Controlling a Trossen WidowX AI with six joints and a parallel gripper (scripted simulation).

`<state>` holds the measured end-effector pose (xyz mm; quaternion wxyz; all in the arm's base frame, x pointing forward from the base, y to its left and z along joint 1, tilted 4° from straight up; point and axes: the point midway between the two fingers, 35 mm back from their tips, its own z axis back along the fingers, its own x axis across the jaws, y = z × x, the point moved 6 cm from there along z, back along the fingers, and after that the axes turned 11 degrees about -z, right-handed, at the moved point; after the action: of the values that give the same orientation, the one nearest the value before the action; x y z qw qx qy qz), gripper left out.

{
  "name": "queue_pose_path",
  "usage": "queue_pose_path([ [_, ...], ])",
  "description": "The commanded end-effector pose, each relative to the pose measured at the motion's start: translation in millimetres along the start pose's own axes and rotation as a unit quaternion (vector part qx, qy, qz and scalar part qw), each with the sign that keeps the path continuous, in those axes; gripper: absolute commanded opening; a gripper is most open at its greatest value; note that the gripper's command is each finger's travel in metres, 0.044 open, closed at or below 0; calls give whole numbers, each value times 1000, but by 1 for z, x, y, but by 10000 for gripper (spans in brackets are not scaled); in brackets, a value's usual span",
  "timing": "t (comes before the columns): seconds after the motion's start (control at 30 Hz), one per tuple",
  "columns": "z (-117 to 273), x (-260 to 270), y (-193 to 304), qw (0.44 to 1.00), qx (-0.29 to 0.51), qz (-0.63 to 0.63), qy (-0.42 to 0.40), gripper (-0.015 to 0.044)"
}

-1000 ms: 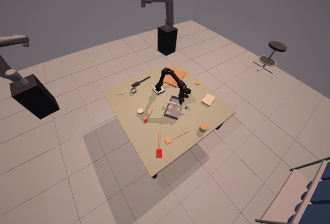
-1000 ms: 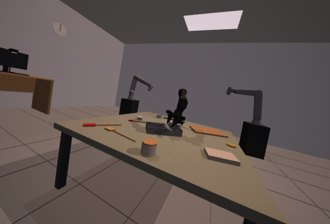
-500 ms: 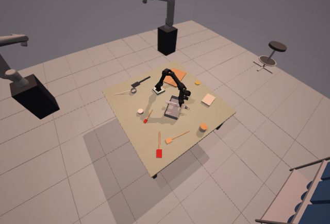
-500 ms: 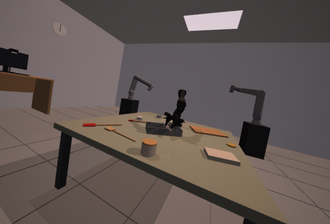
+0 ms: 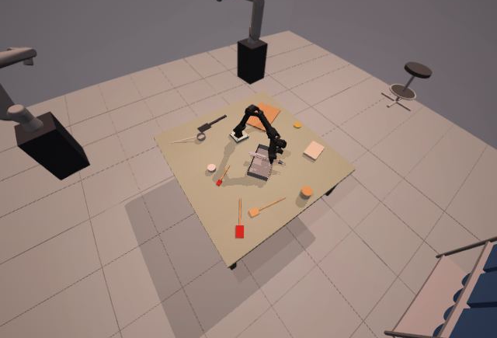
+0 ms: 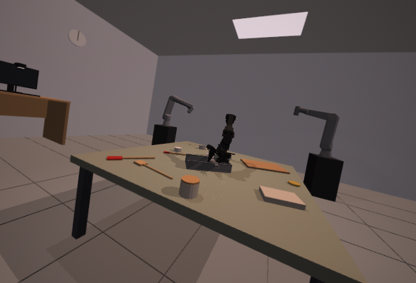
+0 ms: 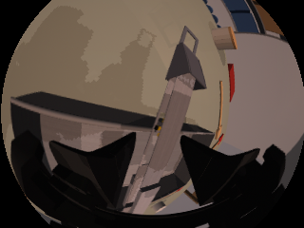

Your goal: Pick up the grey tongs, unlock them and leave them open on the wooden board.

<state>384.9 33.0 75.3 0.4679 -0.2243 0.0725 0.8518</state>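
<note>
The grey tongs (image 5: 253,154) (image 6: 215,163) (image 7: 171,114) lie across the roasting tin (image 5: 261,170) (image 6: 201,164) (image 7: 85,111). Their two arms look close together. In the wrist view the end with a dark wedge-shaped block and a wire loop sticks out past the tin wall. My gripper (image 5: 273,158) (image 6: 216,159) (image 7: 159,137) is open and low over the tin, with one finger on each side of the tongs. Whether the fingers touch them cannot be told. The far end of the tongs is partly hidden by the gripper in the wrist view. The wooden board (image 5: 269,113) (image 6: 265,165) lies flat near the arm's base.
A pale block (image 5: 314,150) (image 6: 282,199) and a yellow disc (image 5: 297,125) (image 6: 294,183) lie on the tongs' loop side of the table. An orange-topped jar (image 5: 306,191) (image 6: 189,187) stands near the edge. Red-bladed tools (image 5: 239,231) and an orange spatula (image 5: 254,211) lie beyond the tin.
</note>
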Motion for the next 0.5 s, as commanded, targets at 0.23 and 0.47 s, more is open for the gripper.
queue_pose_path([
  [0.23, -9, 0, 1, 1000, 1, 0, 0, 207],
  [0.47, -9, 0, 1, 1000, 1, 0, 0, 122],
])
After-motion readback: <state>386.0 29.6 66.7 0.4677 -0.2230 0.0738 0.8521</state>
